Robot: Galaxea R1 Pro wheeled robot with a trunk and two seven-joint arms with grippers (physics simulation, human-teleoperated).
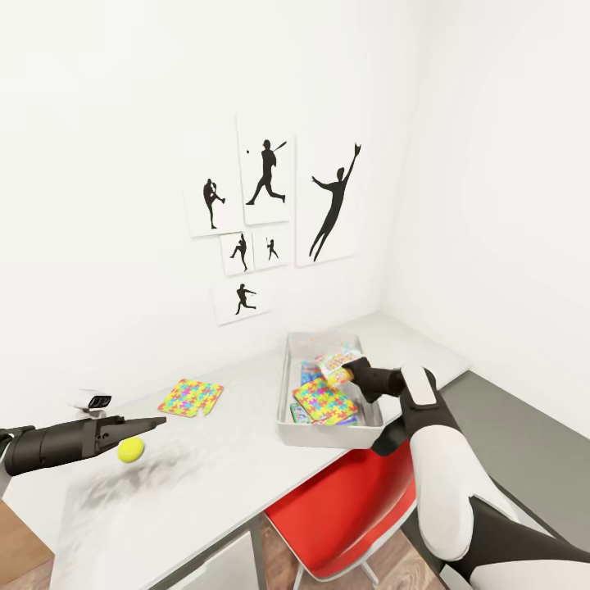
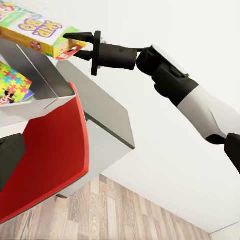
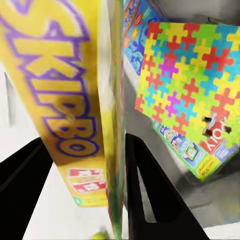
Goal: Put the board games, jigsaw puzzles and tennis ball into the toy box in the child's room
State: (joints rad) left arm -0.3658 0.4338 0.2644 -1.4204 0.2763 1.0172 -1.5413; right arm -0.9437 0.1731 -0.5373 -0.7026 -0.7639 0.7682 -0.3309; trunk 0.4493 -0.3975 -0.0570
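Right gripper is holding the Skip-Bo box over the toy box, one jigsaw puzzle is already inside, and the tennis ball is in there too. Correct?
Not quite: the tennis ball is not in the toy box. The head view shows it out on the table, beside the left gripper. The rest holds: the right gripper grips the Skip-Bo box over the bin, with one jigsaw puzzle inside.

Glossy white arm shells, black joints, dark slim two-fingered right claw (image 2: 75,46).
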